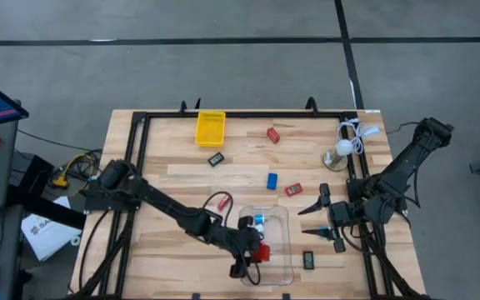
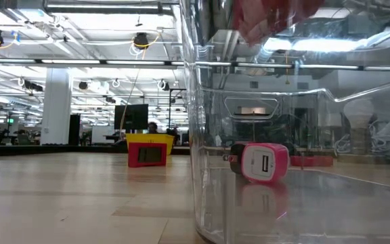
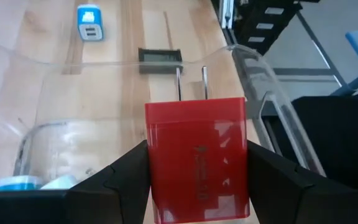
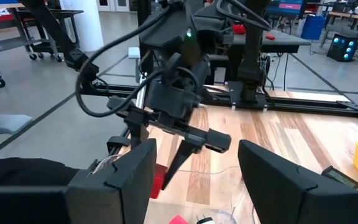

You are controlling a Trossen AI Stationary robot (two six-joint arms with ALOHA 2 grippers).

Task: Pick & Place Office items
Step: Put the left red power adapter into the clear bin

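Observation:
My left gripper (image 1: 257, 254) hovers over the clear plastic bin (image 1: 286, 250) and is shut on a red plug block (image 3: 197, 158) with two metal prongs. A white-and-cyan piece (image 1: 258, 221) lies inside the bin, and the low view shows a pink-red block (image 2: 263, 163) on the bin's floor. Loose on the table lie red blocks (image 1: 273, 134) (image 1: 293, 190) (image 1: 222, 202), a blue block (image 1: 272, 180) and black rectangles (image 1: 216, 158) (image 1: 308, 260). My right gripper (image 1: 319, 222) waits open, to the right of the bin. My left gripper pinches the red plug block by its two flat side faces (image 3: 151, 168), one finger (image 3: 126, 177) on each side. The prongs (image 3: 191, 84) point away from the wrist. The block is lifted clear, above the bin's inside.
A yellow tray (image 1: 210, 127) sits near the far edge. A white round lamp-like object (image 1: 340, 152) with a coiled cable stands at the far right. A black frame (image 1: 140, 133) runs along the table's edges. Bare wood lies left of the bin.

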